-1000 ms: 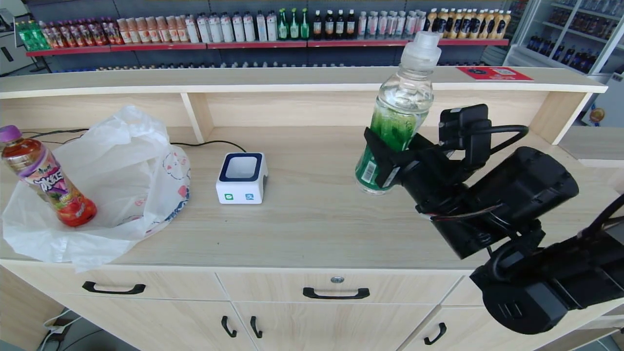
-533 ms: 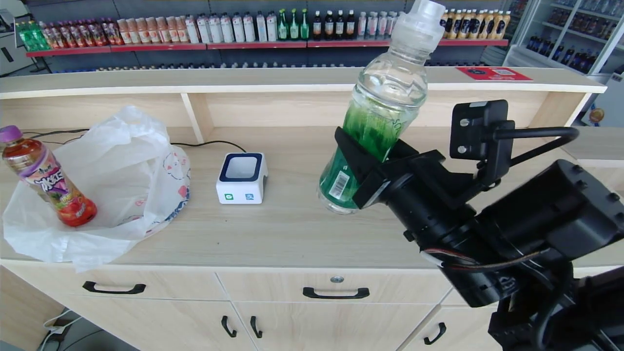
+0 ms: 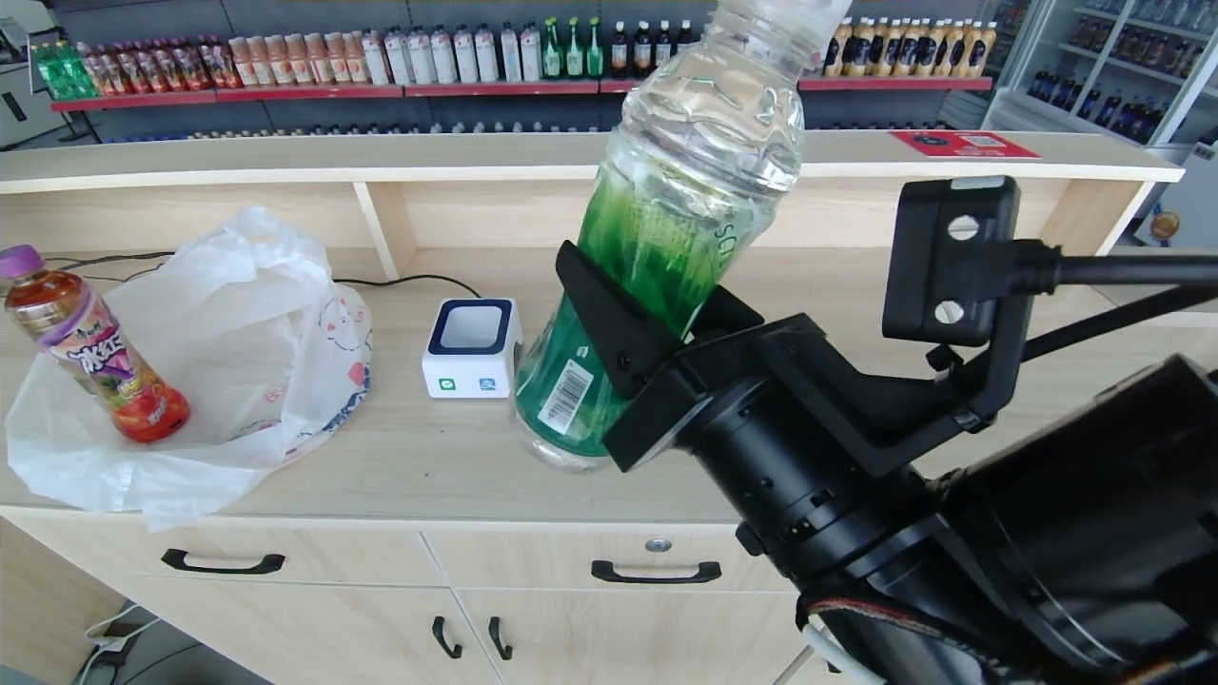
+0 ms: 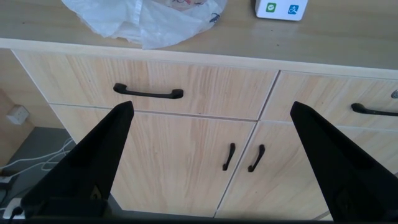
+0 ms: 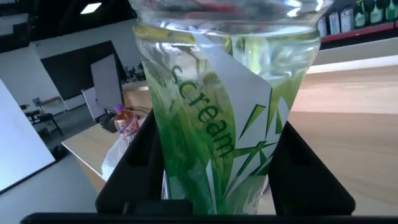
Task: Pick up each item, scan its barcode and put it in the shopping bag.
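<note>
I'm seeing store shelves (image 3: 381, 90) of drinks running along the back wall, with a pale wooden counter (image 3: 400, 457) spreading in front. The white shopping bag (image 3: 247, 314) is lying open at the counter's left end. My right gripper (image 3: 647, 323) is clamping a green bottle (image 3: 666, 228) — tilted, barcode showing, just beside the scanner (image 3: 472, 347). A red tea bottle (image 3: 90, 347) is leaning inside the bag. My left gripper (image 4: 211, 107) is hanging spread wide before the cabinet doors (image 4: 186, 162).

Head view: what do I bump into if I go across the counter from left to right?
red drink bottle → shopping bag → scanner → green bottle, held up in the right pincer
</note>
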You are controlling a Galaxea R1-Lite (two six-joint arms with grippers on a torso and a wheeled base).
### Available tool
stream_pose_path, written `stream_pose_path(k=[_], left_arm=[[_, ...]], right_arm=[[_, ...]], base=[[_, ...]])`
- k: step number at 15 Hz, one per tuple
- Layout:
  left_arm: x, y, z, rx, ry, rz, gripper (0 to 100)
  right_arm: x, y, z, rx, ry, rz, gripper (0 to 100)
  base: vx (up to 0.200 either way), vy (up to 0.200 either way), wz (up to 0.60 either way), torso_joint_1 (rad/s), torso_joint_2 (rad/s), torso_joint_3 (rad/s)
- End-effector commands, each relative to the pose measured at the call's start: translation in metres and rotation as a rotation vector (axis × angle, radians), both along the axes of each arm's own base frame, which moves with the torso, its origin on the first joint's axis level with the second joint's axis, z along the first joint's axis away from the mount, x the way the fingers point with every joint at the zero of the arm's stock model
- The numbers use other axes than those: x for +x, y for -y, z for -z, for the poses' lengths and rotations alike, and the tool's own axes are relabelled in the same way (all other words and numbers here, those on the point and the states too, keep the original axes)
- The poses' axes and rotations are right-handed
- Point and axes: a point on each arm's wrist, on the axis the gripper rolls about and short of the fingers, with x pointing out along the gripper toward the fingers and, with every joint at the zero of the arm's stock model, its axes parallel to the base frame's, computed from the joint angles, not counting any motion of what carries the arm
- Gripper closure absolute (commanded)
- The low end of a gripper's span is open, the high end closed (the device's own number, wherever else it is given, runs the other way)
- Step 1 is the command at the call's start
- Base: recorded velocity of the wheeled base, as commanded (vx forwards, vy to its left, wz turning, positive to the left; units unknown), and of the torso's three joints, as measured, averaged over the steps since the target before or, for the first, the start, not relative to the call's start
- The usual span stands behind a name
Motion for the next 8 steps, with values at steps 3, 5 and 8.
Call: stream_pose_path(k=[3,5,8], left_arm=[[0.000,0.000,0.000,0.000,0.000,0.000,0],[0.000,0.000,0.000,0.000,0.000,0.000,0],[0.000,0.000,0.000,0.000,0.000,0.000,0]], right_arm=[[-0.017,0.000,-0.023,0.090,0.014,-0.019,100],[-0.021,0.012,-0.035,0.149,-0.009,0.043,100],[-0.024,0.019,-0.036,0.153,-0.025,0.074,100]], base=[[0.000,0.000,0.00,0.000,0.00,0.000],[0.000,0.000,0.00,0.000,0.00,0.000],[0.000,0.000,0.00,0.000,0.00,0.000]])
